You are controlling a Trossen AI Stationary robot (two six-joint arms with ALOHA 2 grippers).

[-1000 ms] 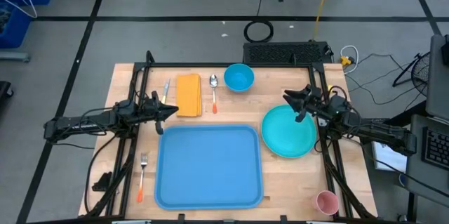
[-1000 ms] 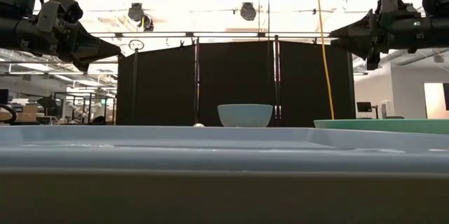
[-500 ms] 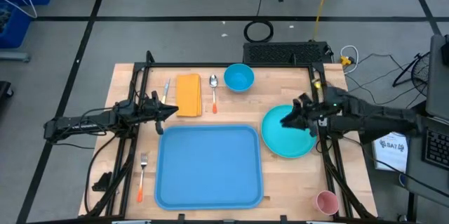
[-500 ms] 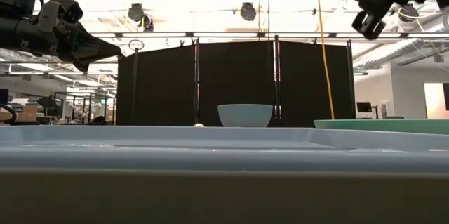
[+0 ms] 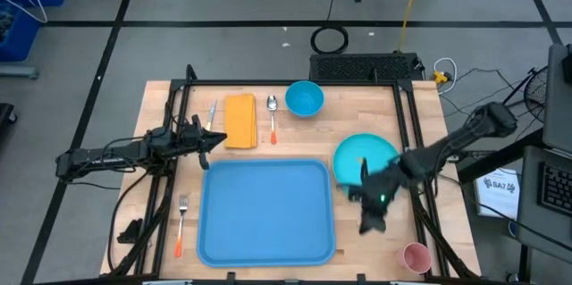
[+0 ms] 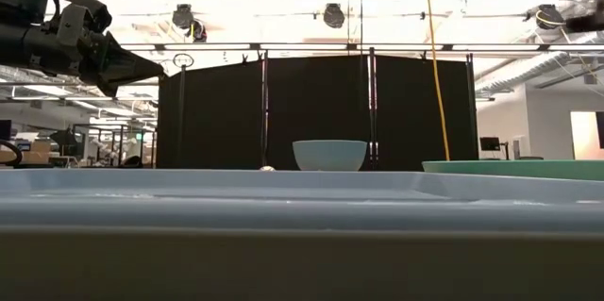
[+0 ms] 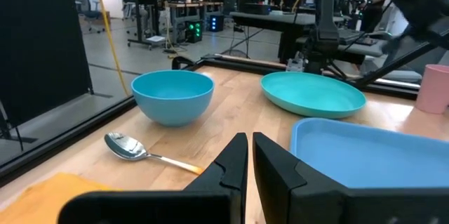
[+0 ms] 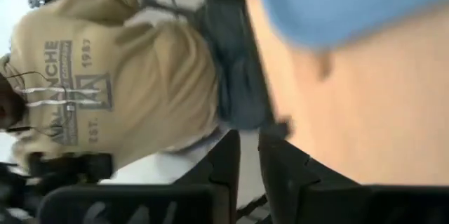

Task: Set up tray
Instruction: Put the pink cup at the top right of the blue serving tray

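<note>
On the wooden worktop (image 5: 366, 111) the light-blue tray (image 5: 265, 211) lies flat at about 6 o'clock from the middle, its rim near the front edge. In the low view its near wall (image 6: 283, 209) fills the foreground and hides most of what lies behind.

At 9 o'clock from the tray's upper corner the left gripper (image 5: 219, 140) hangs over bare wood just beside the orange cloth (image 5: 239, 121); its fingers (image 7: 228, 171) are pressed almost together with only a thin slit between them, holding nothing.

At 3 o'clock from the tray the right gripper (image 5: 369, 221) is blurred above the worktop, between the tray's right rim and the pink cup (image 5: 416, 255), and it covers the lower edge of the teal plate (image 5: 362, 155). In its wrist view its fingers (image 8: 228, 157) look nearly closed and empty, though the smear makes that uncertain. That view also shows a person in a tan hooded top (image 8: 105, 83), partly cut off.

At 12 o'clock from the tray sit a blue bowl (image 5: 305, 98), a spoon (image 5: 273, 115) and a thin utensil (image 5: 212, 114) hard to make out. A fork (image 5: 181, 222) lies at 9 o'clock from the tray.
</note>
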